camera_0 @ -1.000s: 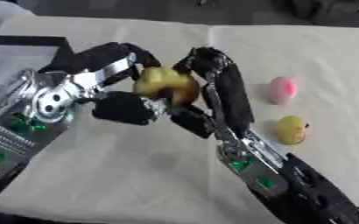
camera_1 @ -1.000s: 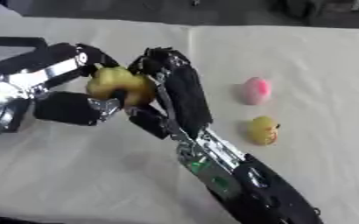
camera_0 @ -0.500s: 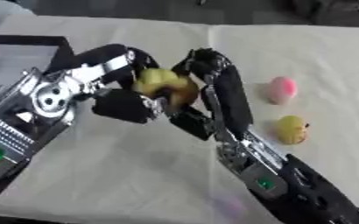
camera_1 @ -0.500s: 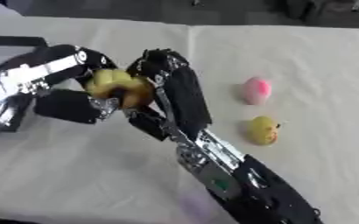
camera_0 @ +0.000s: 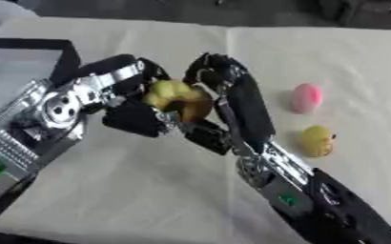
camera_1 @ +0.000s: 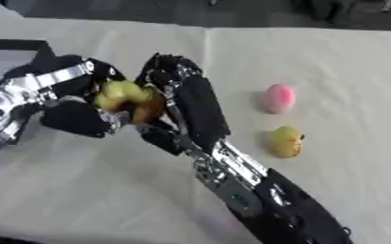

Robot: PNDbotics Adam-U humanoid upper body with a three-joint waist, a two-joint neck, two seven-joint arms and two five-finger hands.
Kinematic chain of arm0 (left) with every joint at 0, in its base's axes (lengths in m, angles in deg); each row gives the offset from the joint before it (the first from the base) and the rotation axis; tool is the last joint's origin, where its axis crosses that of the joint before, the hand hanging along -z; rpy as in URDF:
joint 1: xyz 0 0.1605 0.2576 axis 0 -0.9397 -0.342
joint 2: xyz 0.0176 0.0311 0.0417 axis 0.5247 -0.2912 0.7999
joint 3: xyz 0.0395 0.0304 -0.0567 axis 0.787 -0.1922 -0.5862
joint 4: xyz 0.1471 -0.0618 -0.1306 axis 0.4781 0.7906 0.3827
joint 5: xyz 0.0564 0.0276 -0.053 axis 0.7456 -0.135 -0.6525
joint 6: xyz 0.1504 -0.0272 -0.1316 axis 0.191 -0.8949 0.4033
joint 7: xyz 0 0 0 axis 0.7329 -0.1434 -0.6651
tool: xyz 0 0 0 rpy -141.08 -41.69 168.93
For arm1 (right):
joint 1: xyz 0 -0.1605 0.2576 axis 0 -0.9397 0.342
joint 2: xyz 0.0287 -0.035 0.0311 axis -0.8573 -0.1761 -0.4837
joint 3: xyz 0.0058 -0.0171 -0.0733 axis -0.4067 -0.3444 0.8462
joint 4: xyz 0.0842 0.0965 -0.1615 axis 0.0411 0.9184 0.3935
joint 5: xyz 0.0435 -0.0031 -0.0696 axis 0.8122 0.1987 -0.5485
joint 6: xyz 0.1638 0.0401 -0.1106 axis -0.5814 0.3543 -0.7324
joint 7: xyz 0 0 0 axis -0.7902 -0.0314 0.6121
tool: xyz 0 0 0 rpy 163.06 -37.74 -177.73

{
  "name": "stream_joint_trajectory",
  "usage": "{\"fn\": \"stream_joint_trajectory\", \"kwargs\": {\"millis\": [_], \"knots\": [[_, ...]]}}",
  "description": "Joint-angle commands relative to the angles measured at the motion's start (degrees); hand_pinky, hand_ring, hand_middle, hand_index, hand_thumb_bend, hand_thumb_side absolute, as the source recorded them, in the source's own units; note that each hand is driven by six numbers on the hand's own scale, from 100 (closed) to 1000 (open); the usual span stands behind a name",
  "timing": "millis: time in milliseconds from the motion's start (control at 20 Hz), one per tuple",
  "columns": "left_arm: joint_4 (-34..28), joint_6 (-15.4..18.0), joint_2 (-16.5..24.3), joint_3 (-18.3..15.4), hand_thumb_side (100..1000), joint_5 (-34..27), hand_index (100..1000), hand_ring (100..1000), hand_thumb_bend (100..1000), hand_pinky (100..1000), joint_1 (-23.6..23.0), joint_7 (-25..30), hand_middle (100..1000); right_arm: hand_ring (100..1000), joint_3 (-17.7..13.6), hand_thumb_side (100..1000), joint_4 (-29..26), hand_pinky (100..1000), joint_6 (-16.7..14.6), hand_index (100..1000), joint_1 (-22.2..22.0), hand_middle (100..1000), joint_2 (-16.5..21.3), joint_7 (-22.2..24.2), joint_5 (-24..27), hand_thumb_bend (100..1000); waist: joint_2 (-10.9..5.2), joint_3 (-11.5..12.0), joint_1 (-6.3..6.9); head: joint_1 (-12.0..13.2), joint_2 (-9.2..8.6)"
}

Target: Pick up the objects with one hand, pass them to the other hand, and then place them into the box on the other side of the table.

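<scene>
Left eye view shows more of the box (camera_0: 28, 52) at the table's left edge: its black rim and pale inside, of which the right eye view keeps only a corner. Both hands meet above the cream table (camera_0: 149, 190) around a yellow-brown rounded object (camera_0: 176, 96). The left hand (camera_0: 128, 102) has its fingers curled round the object from the left; the right hand (camera_0: 224, 88) curls over it from the right. The object is elongated and lumpy, with its long axis running left to right. A pink object (camera_0: 305, 96) and a yellow object (camera_0: 317, 140) lie on the table to the right, apart from each other.
</scene>
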Motion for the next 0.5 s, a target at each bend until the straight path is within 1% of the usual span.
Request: {"fn": "stream_joint_trajectory", "kwargs": {"millis": [50,150,250,400,450,500], "knots": [[-0.8,-1.2,1.4,-0.2,100,0.6,345,316,100,625,0.7,0.1,277,664,-0.4,187,-0.1,675,2.9,634,0.4,585,0.9,2.4,-1.5,312,-0.99,0.0,0.14,0.2,-0.52],[-1.1,-1.2,1.6,-0.4,100,1.6,335,308,100,615,0.7,-0.2,269,678,-0.2,255,0.0,679,4.1,651,0.4,600,1.0,3.9,-2.3,255,-1.01,0.0,0.11,0.3,-0.56],[-1.5,-1.2,1.8,-0.5,100,2.9,321,294,100,598,0.7,-0.4,255,691,-0.2,348,-0.2,682,4.8,665,0.3,612,1.1,4.9,-2.9,196,-1.03,0.0,0.09,0.4,-0.61],[-2.3,-1.2,2.2,-0.8,100,5.0,307,280,100,584,0.5,-0.5,241,712,-0.3,467,-0.2,691,6.0,696,0.2,637,1.2,5.8,-3.5,138,-1.08,0.1,0.11,0.5,-0.64],[-2.6,-1.2,2.4,-1.0,100,5.8,304,278,100,581,0.4,-0.6,239,718,-0.3,497,-0.1,691,6.3,707,0.2,644,1.3,6.2,-3.7,127,-1.1,0.1,0.12,0.5,-0.66],[-2.9,-1.2,2.5,-1.2,100,6.5,304,278,100,581,0.3,-0.6,239,718,-0.3,497,-0.1,691,6.7,707,0.2,644,1.3,6.6,-3.9,127,-1.12,0.1,0.13,0.6,-0.67]]}}
